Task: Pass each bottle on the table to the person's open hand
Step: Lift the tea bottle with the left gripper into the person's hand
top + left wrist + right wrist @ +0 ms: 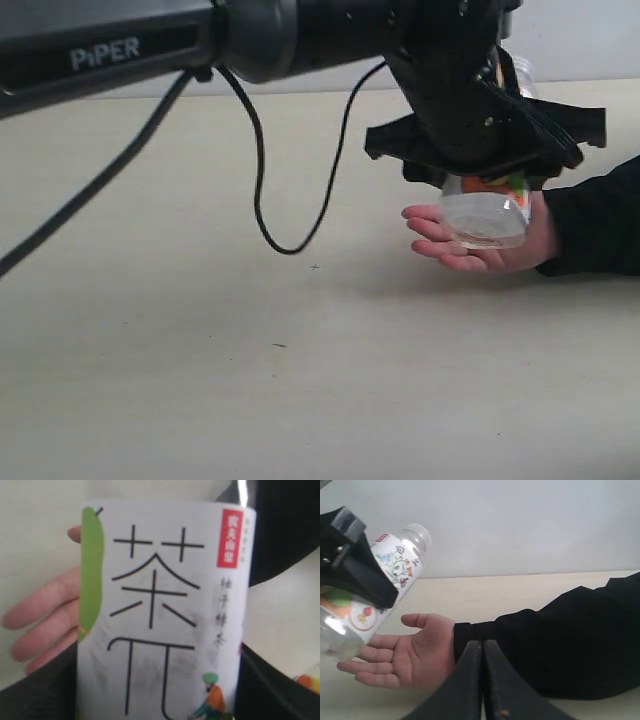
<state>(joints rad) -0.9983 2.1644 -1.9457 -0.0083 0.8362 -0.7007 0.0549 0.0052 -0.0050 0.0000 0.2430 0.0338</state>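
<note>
We are seeing one bottle (484, 215), one person's open hand (432, 226) and two grippers. We are taking the hand as our landmark for every place.

The left gripper (487, 160) is closing on the bottle from both sides, around the white label, and is holding it directly above the hand. The bottle is clear, with fruit and flower pictures on the label. It is tilting, the clear base pointing down by the fingertips and the neck pointing up and away from the hand. The base is hanging near the fingertips, but we cannot tell if it is touching the skin.

The hand is held palm up above the table (200, 350), fingers stretching out under the bottle. One black sleeve (600, 220) is covering the arm behind the hand. One black cable (258, 170) is hanging in a loop beside the hand, on the finger side, well apart from it.

The right gripper (482, 680) is pointing toward the wrist side of the hand. Its two fingers are pressing together, with nothing between them.
</note>
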